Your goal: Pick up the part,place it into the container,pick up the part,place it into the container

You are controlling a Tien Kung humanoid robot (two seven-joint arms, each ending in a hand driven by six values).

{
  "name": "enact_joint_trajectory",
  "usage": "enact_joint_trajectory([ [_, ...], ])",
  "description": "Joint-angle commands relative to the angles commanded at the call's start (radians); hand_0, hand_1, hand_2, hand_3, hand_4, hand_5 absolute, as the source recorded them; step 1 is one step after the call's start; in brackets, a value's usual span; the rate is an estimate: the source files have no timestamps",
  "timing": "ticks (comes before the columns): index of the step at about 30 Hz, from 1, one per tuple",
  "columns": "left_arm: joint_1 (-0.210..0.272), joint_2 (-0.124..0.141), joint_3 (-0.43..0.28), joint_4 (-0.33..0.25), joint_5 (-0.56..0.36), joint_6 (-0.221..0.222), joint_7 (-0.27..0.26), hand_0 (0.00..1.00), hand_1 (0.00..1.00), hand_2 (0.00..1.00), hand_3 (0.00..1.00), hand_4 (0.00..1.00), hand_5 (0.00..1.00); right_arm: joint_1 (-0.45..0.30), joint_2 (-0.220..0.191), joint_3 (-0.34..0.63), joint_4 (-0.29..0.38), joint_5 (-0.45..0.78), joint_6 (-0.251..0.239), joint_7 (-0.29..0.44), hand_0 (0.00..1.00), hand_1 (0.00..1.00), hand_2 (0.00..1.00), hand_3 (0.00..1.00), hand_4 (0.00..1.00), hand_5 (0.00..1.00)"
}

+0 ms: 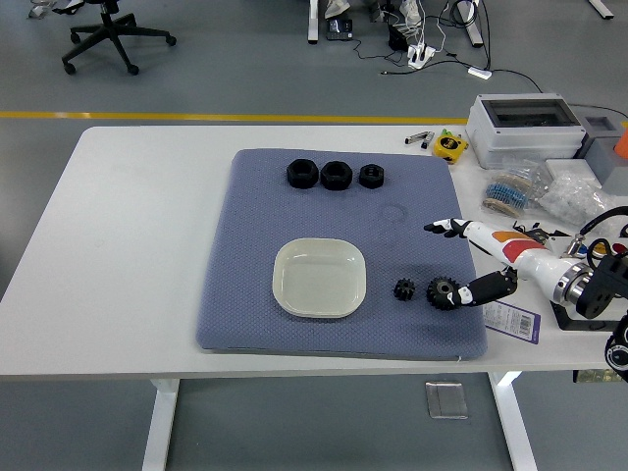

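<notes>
Matt cloth mat (255,294), glossy dish (319,278).

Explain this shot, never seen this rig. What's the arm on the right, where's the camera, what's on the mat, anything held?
One picture, taken from a camera high on the robot's own side, looking forward and down over a white table. The robot is a humanoid with five-fingered hands. Only its right hand shows, reaching in from the right edge; the left is out of view.

On the table lies a blue-grey mat. At its middle sits an empty white square dish, the container. Along the mat's far edge stand three black nut-like parts in a row. Near the right hand lie two black gears: a small gear and a larger gear.

The hand's lower finger is at the larger gear; whether it grips it I cannot tell. Nothing is lifted yet.
</notes>
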Motion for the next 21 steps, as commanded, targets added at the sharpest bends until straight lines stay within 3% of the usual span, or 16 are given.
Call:
enact_joint_trajectory([
  [8, -0.001, 0.0, 0.0, 0.0, 0.0, 0.002, 0.001, 0.862, 0.818, 0.849, 0.612, 0.538, 0.724, 0.102, -0.003, -0.13, -0.05, -0.003, 0.022, -0.012, 0.812, 0.788, 0.827, 0.883, 0.998, 0.198],
  [21, 0.004, 0.0, 0.008, 0.0, -0.008, 0.007, 0.007, 0.863, 0.819, 0.849, 0.612, 0.537, 0.722, 0.201, 0.071, -0.245, -0.194, -0.119, 0.017, 0.002, 0.785, 0.772, 0.806, 0.844, 0.971, 0.147],
])
